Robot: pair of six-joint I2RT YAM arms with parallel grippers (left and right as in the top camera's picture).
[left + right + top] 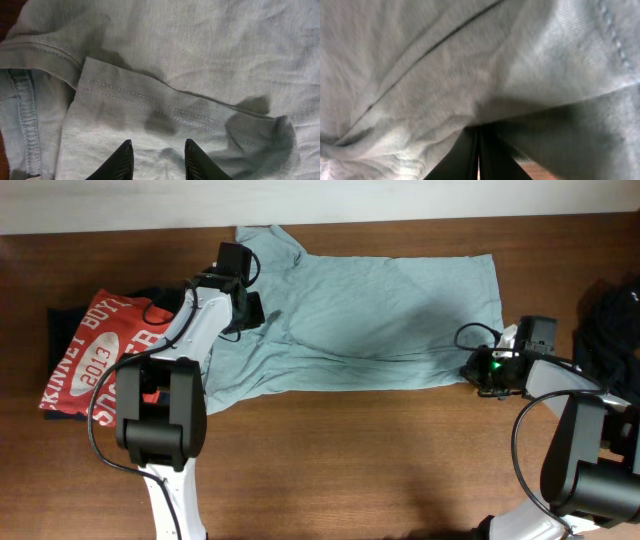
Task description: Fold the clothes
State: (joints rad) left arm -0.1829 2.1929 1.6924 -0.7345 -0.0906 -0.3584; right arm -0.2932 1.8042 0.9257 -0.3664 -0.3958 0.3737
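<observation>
T-shirt (pixel 380 310) partly under left arm (pixel 195 320)

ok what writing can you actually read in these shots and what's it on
"2013": red digits in a white oval on the red t-shirt, left side of the overhead view.
"KINNEY BOY": best reading of the white arc above the number on the same shirt; it is small and both ends are cut off.
White lettering below the number: too small and partly hidden, so unreadable.
No text on the pale grey-blue t-shirt; both wrist views show only plain fabric and stitching.
</observation>
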